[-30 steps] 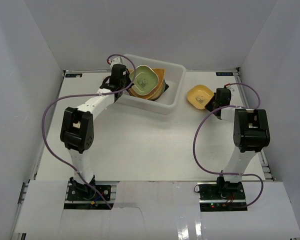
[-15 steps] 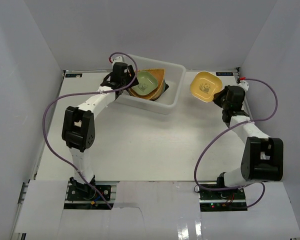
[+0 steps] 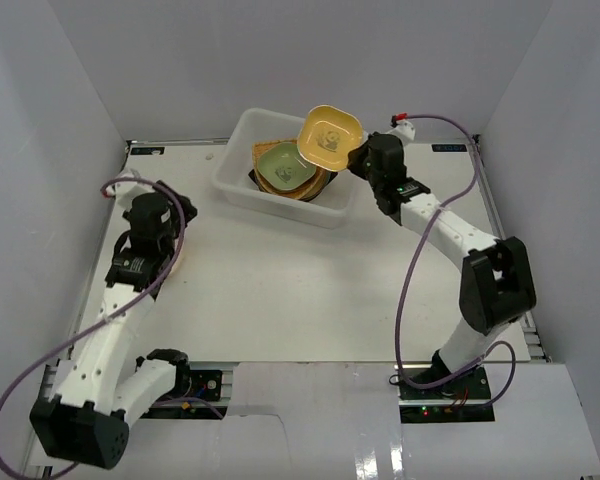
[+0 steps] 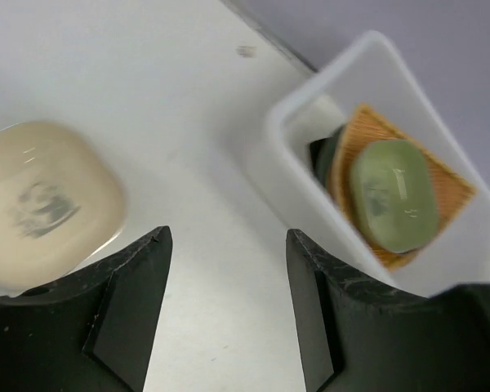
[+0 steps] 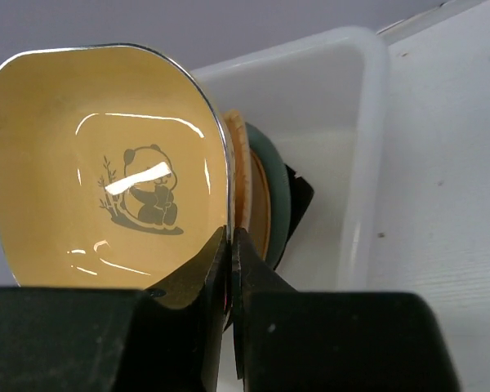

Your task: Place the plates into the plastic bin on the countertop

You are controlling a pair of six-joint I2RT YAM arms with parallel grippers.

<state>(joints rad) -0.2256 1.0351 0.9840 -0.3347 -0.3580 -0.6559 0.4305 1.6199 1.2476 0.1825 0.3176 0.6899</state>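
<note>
Plates nearly binned: left tool [image 4: 229, 245] has pulled back to the left, and right tool [image 5: 230, 245] has carried one over.
Left tool is spread above one cream rounded plate [image 4: 45, 204] on the white bench [image 4: 188, 106]. One white translucent plastic bin [image 3: 235, 185], far centre, holds several visible plates, with a small green plate [image 3: 285, 162] on top. Right tool pinches one yellow panda-printed plate [image 5: 106, 155] over the bin's right rim.

A small yellow plate [image 3: 329, 136] with a panda drawing is held tilted above the right end of the bin [image 3: 280, 205], its rim pinched in the closed right pincer [image 5: 230, 245]. Inside the white translucent bin, a small green plate [image 3: 286, 165] is stacked on a woven tan square plate [image 4: 453, 184], with a dark plate [image 5: 279, 196] beneath. A small cream plate [image 4: 45, 200] is seen lying flat on the white surface [image 3: 280, 290], well apart from the bin, to its left.
</note>
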